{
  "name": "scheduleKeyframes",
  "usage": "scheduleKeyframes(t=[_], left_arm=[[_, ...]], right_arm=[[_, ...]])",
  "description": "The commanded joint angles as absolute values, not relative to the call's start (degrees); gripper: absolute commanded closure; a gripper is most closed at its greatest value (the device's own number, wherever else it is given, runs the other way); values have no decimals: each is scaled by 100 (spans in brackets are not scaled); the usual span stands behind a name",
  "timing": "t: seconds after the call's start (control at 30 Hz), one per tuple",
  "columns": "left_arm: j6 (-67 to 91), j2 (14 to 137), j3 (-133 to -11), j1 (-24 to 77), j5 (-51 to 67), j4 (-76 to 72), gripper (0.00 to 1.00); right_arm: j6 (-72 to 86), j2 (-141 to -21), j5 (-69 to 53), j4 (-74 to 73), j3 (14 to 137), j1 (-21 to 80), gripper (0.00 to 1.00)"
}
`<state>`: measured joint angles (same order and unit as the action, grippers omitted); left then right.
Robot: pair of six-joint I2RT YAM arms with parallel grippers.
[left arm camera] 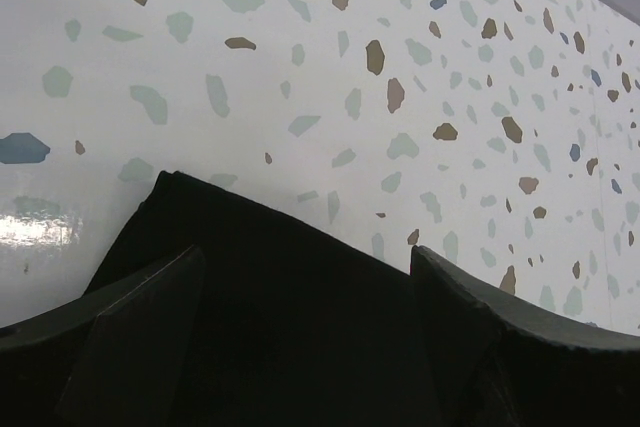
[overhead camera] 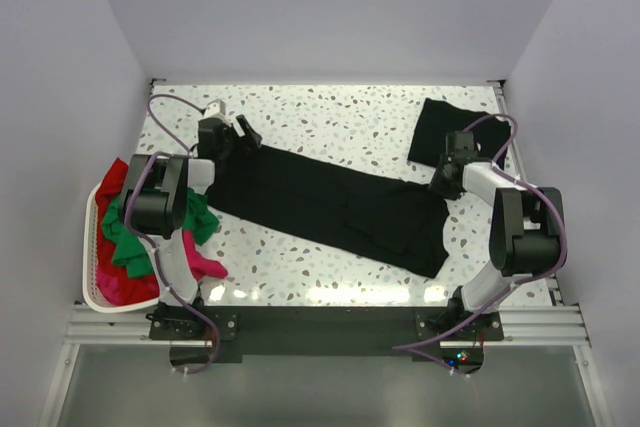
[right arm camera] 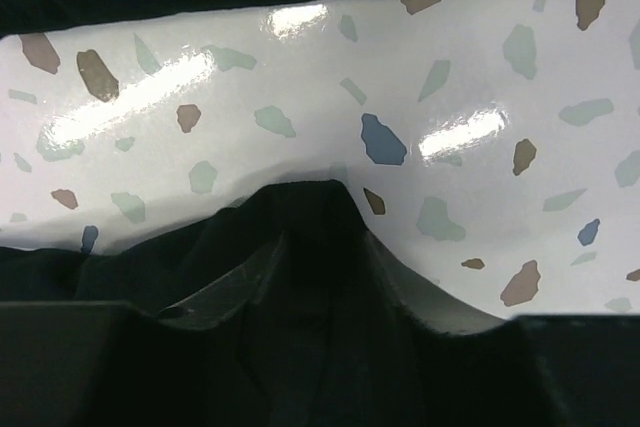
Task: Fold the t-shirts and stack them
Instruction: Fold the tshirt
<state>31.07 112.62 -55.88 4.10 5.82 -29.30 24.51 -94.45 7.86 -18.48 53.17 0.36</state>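
Observation:
A long black t-shirt (overhead camera: 330,202) lies stretched slantwise across the speckled table. My left gripper (overhead camera: 243,135) is at its far left end. In the left wrist view this gripper (left arm camera: 305,255) is open, with its fingers (left arm camera: 150,317) wide apart on either side of the flat cloth (left arm camera: 250,237). My right gripper (overhead camera: 443,185) is at the shirt's right end. In the right wrist view it (right arm camera: 322,239) is closing on a raised ridge of the black cloth (right arm camera: 150,257). A second black t-shirt (overhead camera: 448,132) lies folded at the back right.
A white basket (overhead camera: 90,247) hangs off the table's left edge, holding green (overhead camera: 125,237) and red (overhead camera: 115,282) shirts. A magenta one (overhead camera: 205,262) spills onto the table. White walls close in the back and both sides.

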Motion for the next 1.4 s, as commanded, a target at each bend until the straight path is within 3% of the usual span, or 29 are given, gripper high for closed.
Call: scheduleKeyframes(t=[0.0,0.2,0.3,0.67,0.73,0.83,0.87,1.07,1.2,1.37], left_arm=[[3199,11373,-5739,325,413,-2742,11],[3278,11443,-5879,308,220,-2418,9],[3348,11461,-5924,281,132,-2277,8],[3419,11233,-5660,272,-246,-2364,5],[3340,11171,-5651,281,-176,-2408,5],[3148,10952,-5616,351,-123,-2478,5],[3086,10786,-5590,412,-114,-2548,4],[2778,9995,-5221,930,-588,-2760,1],[2646,9660,-4984,1335,-1036,-2768,1],[2847,9632,-4572,1459,-651,-2996,0]], right_arm=[[2487,-9492,729,-1652,5537,-130,67],[2505,-9624,914,-1758,5634,-149,89],[2531,-9659,1089,-1872,5660,-158,95],[2540,-9501,1670,-2224,5660,-176,98],[2514,-9501,1477,-2171,5695,-176,96],[2452,-9387,1327,-2162,5783,-176,84],[2443,-9335,1275,-2162,5792,-167,75],[2400,-8553,1703,-2478,5748,182,50],[2417,-8131,2013,-2681,5635,903,44],[2566,-7726,1188,-2295,5204,1256,42]])
